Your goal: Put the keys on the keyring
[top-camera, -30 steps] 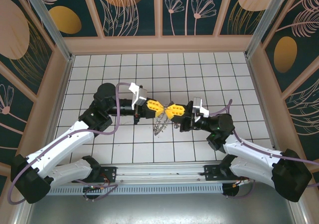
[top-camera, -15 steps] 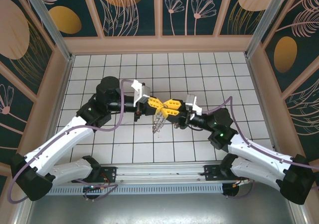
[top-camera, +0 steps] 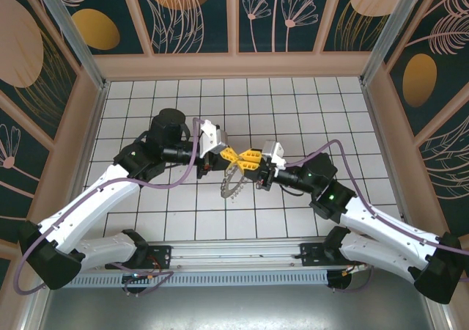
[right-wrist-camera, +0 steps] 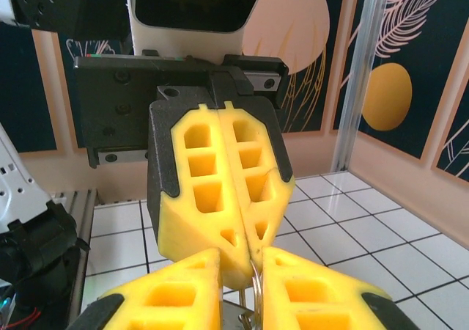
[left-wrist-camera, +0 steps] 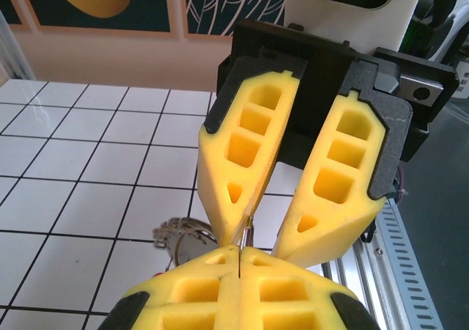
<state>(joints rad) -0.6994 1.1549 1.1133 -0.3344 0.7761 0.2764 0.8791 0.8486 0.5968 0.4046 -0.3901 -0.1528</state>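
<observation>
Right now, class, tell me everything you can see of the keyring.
The keyring is a flat grey metal ring with a jagged, chain-like rim. It hangs tilted over the tiled floor, just below the left gripper, which is shut on its thin upper edge. The right gripper, jaws apart, straddles that edge beside it. Its lower rim hangs clear of the floor.

Grey jagged-rimmed keyring, hanging edge-down (slightly tilted)
</observation>
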